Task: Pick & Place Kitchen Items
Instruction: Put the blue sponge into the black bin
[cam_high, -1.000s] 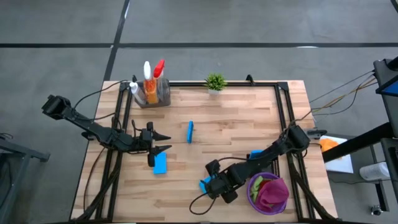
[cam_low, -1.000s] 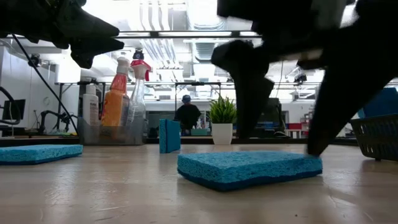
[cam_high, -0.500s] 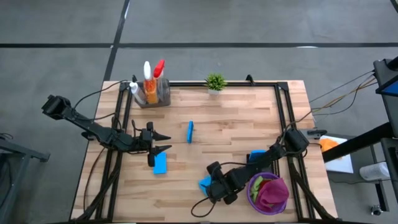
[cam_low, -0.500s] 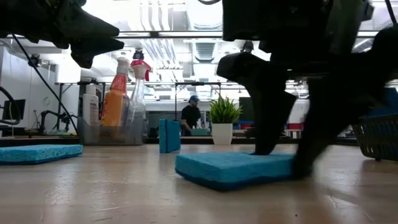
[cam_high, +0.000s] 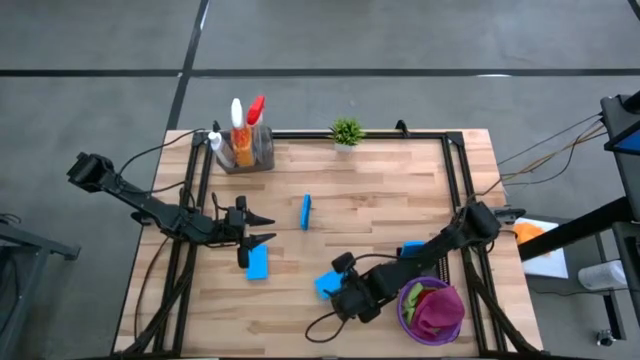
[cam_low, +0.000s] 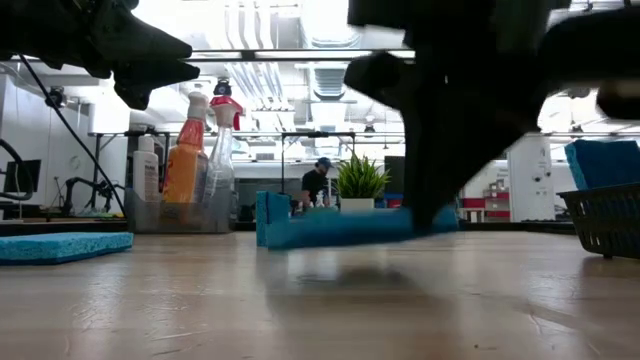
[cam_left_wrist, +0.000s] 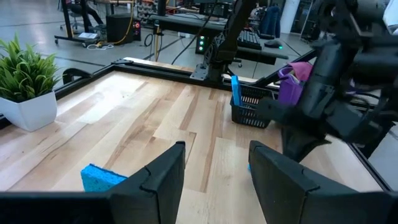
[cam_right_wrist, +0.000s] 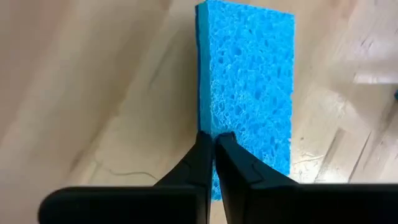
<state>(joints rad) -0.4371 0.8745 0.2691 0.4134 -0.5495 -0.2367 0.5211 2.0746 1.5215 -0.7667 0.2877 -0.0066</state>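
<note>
My right gripper (cam_high: 338, 288) is shut on a blue sponge (cam_low: 335, 228) near the table's front, left of a purple bowl of cloths (cam_high: 432, 312); the sponge also shows in the right wrist view (cam_right_wrist: 249, 81). My left gripper (cam_high: 266, 229) waits open at the left, with nothing between its fingers (cam_left_wrist: 214, 180). A second blue sponge (cam_high: 257, 263) lies flat just in front of it. A third sponge (cam_high: 306, 211) stands on its long edge mid-table. Spray bottles (cam_high: 245, 125) stand in a clear holder at the far left. My right gripper pinches the sponge between its two fingers at one long edge (cam_right_wrist: 208, 127), near the end closest to the wrist. The fingers (cam_right_wrist: 233, 165) slant down at it from the table's right. The sponge is lifted clear of the table, about level (cam_low: 300, 232).
A dark basket (cam_high: 412, 252) holding another blue sponge (cam_low: 600, 165) stands right of the gripper, beside the purple bowl. A small potted plant (cam_high: 346, 131) sits at the far edge. A black frame (cam_high: 455, 180) borders the tabletop. Bare wood lies between the arms.
My right gripper's fingers stood wide on either side of the sponge lying on the table. They have shut on it and lifted it clear, carrying it slightly toward the table's far edge.
</note>
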